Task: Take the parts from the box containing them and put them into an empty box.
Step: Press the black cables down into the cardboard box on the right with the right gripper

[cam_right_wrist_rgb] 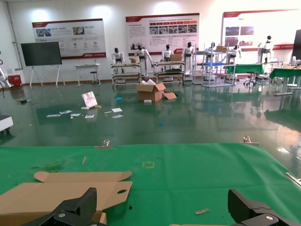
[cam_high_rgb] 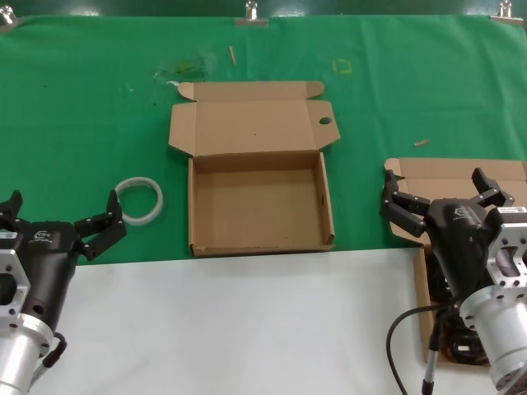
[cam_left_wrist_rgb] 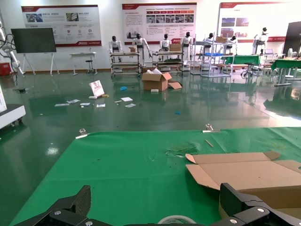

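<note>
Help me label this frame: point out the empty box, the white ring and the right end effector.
empty box (cam_high_rgb: 260, 207), head view, bare floor inside.
white ring (cam_high_rgb: 139, 200), head view, its near rim.
right end effector (cam_high_rgb: 439, 191), head view, midway between open fingertips.

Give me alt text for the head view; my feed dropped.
An open, empty brown cardboard box with a holed lid flap sits centre on the green mat. The open right gripper hovers over a second cardboard box holding black cords; the open left gripper waits beside a white plastic ring.
</note>
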Available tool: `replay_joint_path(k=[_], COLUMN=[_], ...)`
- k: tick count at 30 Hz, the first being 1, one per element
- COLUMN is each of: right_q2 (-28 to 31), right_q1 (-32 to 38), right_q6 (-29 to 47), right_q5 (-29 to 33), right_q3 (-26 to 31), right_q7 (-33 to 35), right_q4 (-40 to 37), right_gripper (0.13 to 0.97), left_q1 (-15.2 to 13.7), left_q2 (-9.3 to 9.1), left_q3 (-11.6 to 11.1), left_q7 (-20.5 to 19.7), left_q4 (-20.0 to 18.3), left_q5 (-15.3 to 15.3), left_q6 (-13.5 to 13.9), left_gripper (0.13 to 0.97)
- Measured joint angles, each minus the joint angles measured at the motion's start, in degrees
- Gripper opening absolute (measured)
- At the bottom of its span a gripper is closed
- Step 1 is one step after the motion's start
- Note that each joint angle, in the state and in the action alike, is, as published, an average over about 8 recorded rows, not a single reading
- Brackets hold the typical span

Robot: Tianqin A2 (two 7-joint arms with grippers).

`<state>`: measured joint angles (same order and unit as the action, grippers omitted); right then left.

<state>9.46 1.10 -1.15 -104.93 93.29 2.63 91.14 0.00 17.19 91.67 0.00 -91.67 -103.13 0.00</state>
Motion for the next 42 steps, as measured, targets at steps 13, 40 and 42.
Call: replay_joint_path(k=[13, 40, 42], right_q2=[0.0, -0.23, -0.23], right_q1=[0.0, -5.85, -5.46], right_q6=[-0.02, -43.57, -47.41], right_q5=[-0.01, -23.53, -24.24], right_q3=[0.01, 12.44, 12.71], right_q7=[0.0, 41.76, 47.0], right_q4=[0.0, 13.17, 13.42], right_gripper=[0.966, 0.966, 0.966], left_q1=[0.0, 0.0, 0.0], left_q2=[0.0, 0.0, 0.0], left_q3=[0.0, 0.0, 0.0], left_q7=[0.0, 0.0, 0.0], left_q4=[0.0, 0.0, 0.0], left_q5=[0.0, 0.0, 0.0], left_q6=[0.0, 0.0, 0.0], left_gripper=[0.966, 0.966, 0.966])
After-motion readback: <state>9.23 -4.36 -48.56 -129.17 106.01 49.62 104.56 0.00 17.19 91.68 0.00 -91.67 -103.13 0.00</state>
